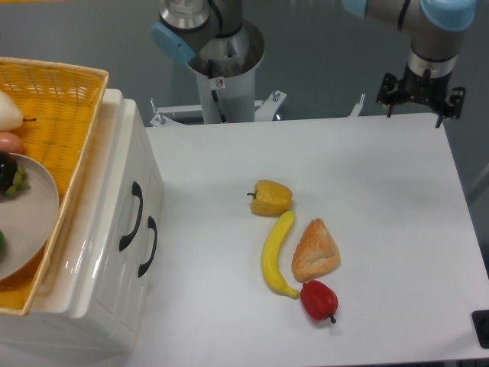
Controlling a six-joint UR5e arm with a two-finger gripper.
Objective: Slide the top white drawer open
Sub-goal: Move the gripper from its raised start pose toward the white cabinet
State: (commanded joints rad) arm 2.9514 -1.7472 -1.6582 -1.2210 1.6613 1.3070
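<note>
We see the top drawer (pixel 114 206) closed in the white cabinet (pixel 92 306) at the desk's (pixel 382 168) left, black handle (pixel 131 216) facing right; hand (pixel 420 95) far back right, well apart, can't tell its opening

A robotics lab, my arm's pedestal (pixel 224 84) bolted at the edge of my plain white table (pixel 382 191), grey floor behind, toy food like a banana (pixel 275 256) and pepper (pixel 318 300) laid out as props
</note>
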